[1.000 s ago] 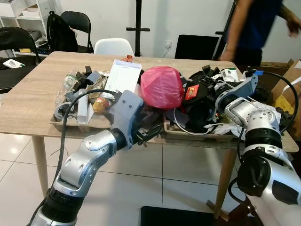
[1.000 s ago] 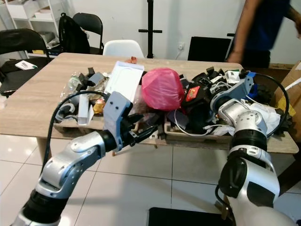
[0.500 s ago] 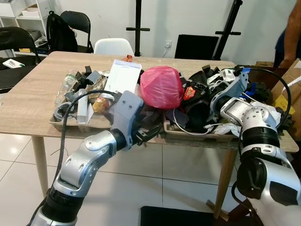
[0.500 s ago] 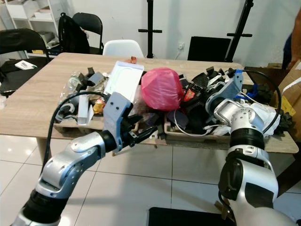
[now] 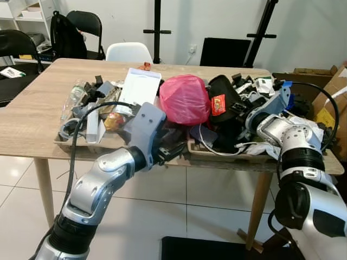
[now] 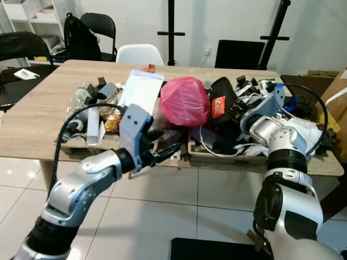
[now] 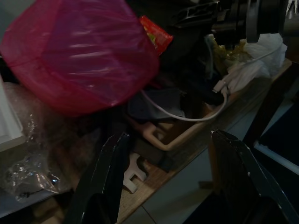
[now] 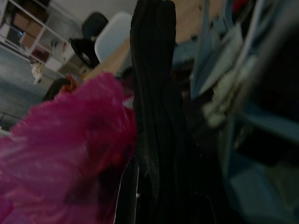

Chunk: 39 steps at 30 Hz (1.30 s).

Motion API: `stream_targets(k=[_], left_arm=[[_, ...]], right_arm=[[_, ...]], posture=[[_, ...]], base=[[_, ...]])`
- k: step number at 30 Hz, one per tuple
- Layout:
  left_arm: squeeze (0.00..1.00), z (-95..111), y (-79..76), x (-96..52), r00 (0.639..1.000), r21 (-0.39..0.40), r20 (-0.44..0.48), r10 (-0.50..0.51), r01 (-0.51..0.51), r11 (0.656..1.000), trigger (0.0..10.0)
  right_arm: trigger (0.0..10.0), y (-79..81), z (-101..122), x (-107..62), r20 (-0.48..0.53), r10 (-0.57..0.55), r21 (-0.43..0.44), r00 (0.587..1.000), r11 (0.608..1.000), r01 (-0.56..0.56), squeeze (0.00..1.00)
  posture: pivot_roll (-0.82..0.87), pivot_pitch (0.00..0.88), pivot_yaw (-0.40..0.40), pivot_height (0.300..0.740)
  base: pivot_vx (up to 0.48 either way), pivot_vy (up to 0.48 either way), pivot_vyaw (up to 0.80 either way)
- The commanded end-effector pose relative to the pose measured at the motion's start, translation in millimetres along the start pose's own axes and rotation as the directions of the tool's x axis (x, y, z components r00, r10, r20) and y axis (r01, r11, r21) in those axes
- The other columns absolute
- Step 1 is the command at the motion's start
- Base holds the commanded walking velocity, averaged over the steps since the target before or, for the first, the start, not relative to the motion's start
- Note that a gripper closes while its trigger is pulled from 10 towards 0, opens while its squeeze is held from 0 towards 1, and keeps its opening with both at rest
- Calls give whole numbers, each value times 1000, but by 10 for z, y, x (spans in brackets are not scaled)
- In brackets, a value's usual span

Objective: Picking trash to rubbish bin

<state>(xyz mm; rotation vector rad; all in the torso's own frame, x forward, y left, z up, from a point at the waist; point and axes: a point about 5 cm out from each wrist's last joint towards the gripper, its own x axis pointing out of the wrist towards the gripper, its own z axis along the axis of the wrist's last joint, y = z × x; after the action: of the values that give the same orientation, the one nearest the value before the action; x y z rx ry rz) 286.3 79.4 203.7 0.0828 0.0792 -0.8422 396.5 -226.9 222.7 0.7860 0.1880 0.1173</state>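
Note:
A heap of trash fills two cardboard trays (image 5: pixel 212 157) on a wooden table (image 5: pixel 32 119). A pink plastic bag (image 5: pixel 184 100) sits in the middle, with a flat white box (image 5: pixel 140 86) to its left. My right gripper (image 5: pixel 238 110) reaches into the right-hand heap. It is shut on a black floppy piece (image 5: pixel 222 86), held up beside the pink bag, with a red packet (image 5: pixel 218 104) on it. This black piece (image 8: pixel 154 116) stands upright in the right wrist view. My left gripper (image 5: pixel 171 147) is open at the table's front edge, below the pink bag (image 7: pixel 79 51), holding nothing.
A white cable (image 7: pixel 187 116) loops over the right tray's rim. Chairs (image 5: pixel 129 52) and a backpack (image 5: pixel 68 35) stand behind the table. A cardboard box (image 5: pixel 331 103) is at the right, and a dark mat (image 5: pixel 211 252) lies on the tiled floor.
The right gripper has turned the black piece with the red packet beside the pink bag. The person at the back right has left the view. The left gripper stayed where it was.

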Motion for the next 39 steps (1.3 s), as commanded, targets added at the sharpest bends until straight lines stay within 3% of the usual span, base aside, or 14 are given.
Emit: stream_targets(k=[1, 10, 11, 14, 16, 18, 21, 23, 24, 26, 29, 34, 37, 39], left_arm=[[0, 25, 41, 7, 1000, 3, 9, 21, -21, 1000, 10000], [0, 38, 58, 11, 999, 6, 20, 38, -38, 999, 10000], [0, 47, 63, 14, 999, 7, 25, 44, -44, 999, 10000], [0, 53, 68, 14, 998, 8, 29, 49, -49, 999, 10000], [0, 55, 70, 15, 998, 9, 30, 52, -52, 999, 10000], [0, 57, 70, 15, 998, 8, 31, 52, -52, 999, 10000], [0, 57, 70, 15, 998, 7, 32, 53, -54, 999, 10000], [0, 57, 69, 16, 998, 7, 33, 54, -54, 999, 10000], [0, 57, 69, 16, 998, 7, 33, 54, -54, 999, 10000], [0, 56, 65, 16, 998, 7, 33, 54, -54, 999, 10000], [0, 54, 67, 19, 998, 6, 32, 54, -54, 999, 10000], [0, 55, 67, 22, 998, 7, 32, 54, -54, 999, 10000], [0, 56, 64, 23, 998, 7, 33, 53, -53, 999, 10000], [0, 57, 62, 23, 998, 7, 34, 53, -53, 999, 10000]], right_arm=[[0, 57, 112, -15, 69, 36, -30, 997, 999, -34, 0], [0, 232, 280, -34, 180, 91, -235, 979, 971, -47, 0], [0, 292, 406, -65, 277, 88, -321, 957, 947, 6, 0], [0, 361, 515, -99, 351, 96, -427, 931, 902, 68, 0], [0, 441, 580, -130, 393, 114, -643, 912, 744, 184, 0], [0, 504, 596, -145, 409, 142, -752, 901, 612, 245, 0], [0, 541, 550, -131, 368, 170, -814, 914, 534, 228, 0], [0, 536, 478, -116, 320, 185, -873, 929, 439, 213, 0], [0, 536, 478, -116, 320, 185, -873, 929, 439, 213, 0], [0, 506, 414, -103, 279, 187, -901, 942, 389, 190, 0], [0, 488, 329, -86, 215, 199, -924, 956, 359, 133, 0], [0, 456, 323, -80, 219, 192, -929, 957, 341, 144, 0], [0, 434, 362, -86, 252, 178, -917, 951, 357, 176, 0], [0, 448, 433, -104, 301, 182, -886, 936, 418, 203, 0]], posture=[[-9, 38, -1, 740], [-9, 40, -3, 740], [-9, 42, -5, 740], [-9, 42, -5, 740], [-10, 43, -5, 740], [-10, 45, -6, 740], [-9, 46, -7, 740], [-8, 46, -7, 740], [-8, 46, -7, 740], [-8, 47, -6, 740], [-8, 47, -6, 740], [-9, 49, -4, 740], [-9, 49, -4, 740], [-9, 47, -3, 740]], base=[[0, 0, 0], [0, 0, 0], [0, 0, 0], [0, 0, 0], [0, 0, 0], [0, 0, 0], [0, 0, 0], [0, 0, 0], [0, 0, 0], [0, 0, 0], [0, 0, 0], [0, 0, 0], [0, 0, 0], [0, 0, 0]])
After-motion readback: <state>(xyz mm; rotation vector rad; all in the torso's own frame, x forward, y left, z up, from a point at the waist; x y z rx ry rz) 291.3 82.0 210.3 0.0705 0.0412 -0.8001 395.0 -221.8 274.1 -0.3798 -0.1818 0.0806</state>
